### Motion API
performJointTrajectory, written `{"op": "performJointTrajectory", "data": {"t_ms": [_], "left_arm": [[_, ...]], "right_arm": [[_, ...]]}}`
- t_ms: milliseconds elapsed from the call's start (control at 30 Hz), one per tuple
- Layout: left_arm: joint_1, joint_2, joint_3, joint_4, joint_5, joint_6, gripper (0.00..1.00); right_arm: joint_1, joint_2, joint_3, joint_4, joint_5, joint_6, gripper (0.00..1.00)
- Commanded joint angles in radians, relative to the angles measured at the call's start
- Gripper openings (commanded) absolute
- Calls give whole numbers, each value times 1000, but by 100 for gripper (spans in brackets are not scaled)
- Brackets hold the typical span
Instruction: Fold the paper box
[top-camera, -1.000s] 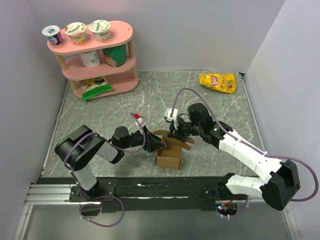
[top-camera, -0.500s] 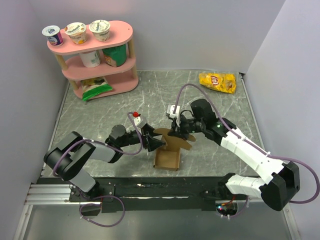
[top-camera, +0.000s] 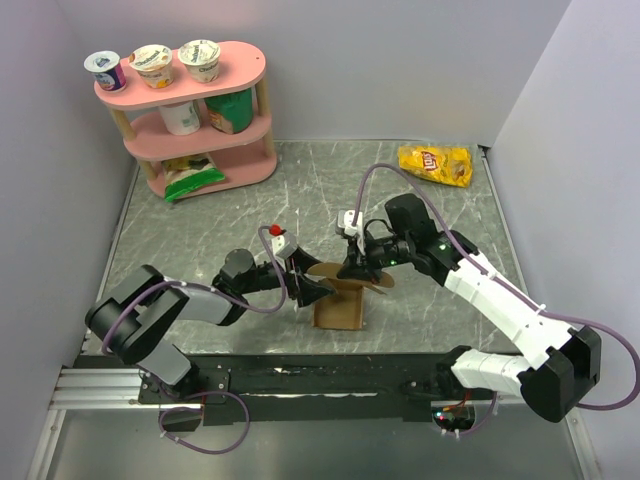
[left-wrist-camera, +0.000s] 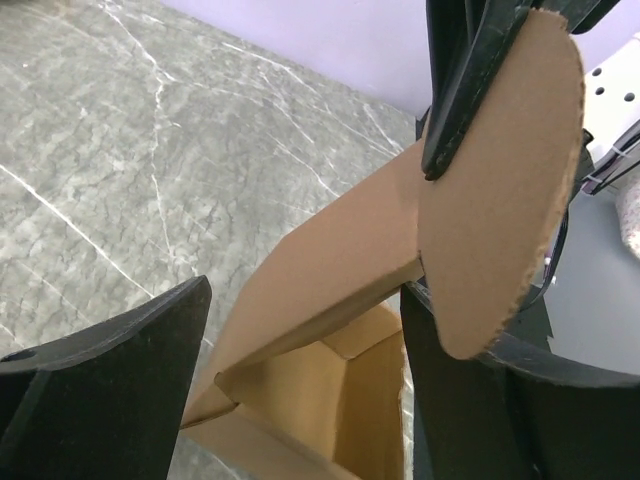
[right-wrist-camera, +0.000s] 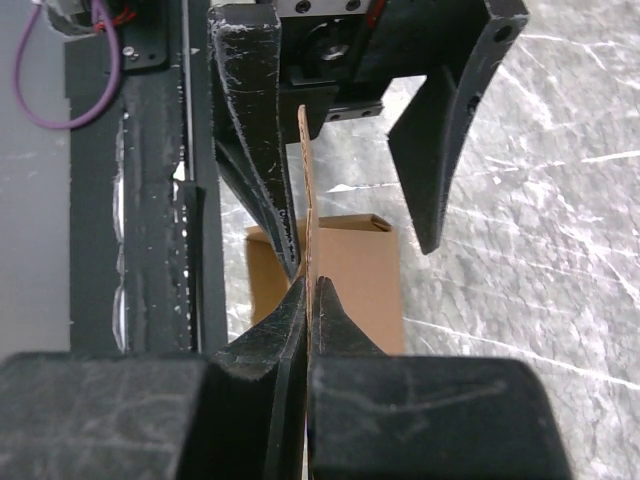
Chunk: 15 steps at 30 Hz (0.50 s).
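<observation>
The paper box (top-camera: 338, 310) is a small brown cardboard box standing at the near middle of the table, its open top showing in the left wrist view (left-wrist-camera: 330, 400). A rounded flap (top-camera: 352, 276) rises from it. My right gripper (top-camera: 357, 266) is shut on this flap, which shows as a thin edge (right-wrist-camera: 305, 180) pinched between the fingertips (right-wrist-camera: 308, 292). My left gripper (top-camera: 305, 286) is open at the box's left side. Its fingers (left-wrist-camera: 110, 380) stand either side of the box's top panel (left-wrist-camera: 320, 260), with the flap (left-wrist-camera: 500, 190) beside the right one.
A pink three-tier shelf (top-camera: 190, 120) with yogurt cups and packets stands at the back left. A yellow chip bag (top-camera: 436, 164) lies at the back right. Walls close in the table on the left, back and right.
My left gripper has opened wider and risen slightly beside the box. My right gripper has drawn the flap up and a little toward the front, and the box still looks about as wide from above.
</observation>
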Motion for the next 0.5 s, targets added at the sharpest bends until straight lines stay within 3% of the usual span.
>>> {"op": "performJointTrajectory", "data": {"t_ms": [0, 167, 333, 467], "left_arm": [[-11, -55, 42, -1, -33, 61, 82], [-29, -63, 76, -47, 8, 79, 82], [-54, -146, 57, -215, -65, 189, 86], [-54, -204, 49, -251, -62, 211, 86]], "right_arm": [[3, 2, 58, -37, -94, -8, 0], [-4, 11, 72, -53, -111, -11, 0], [-21, 25, 113, -108, -56, -14, 0], [-38, 3, 108, -80, -88, -5, 0]]}}
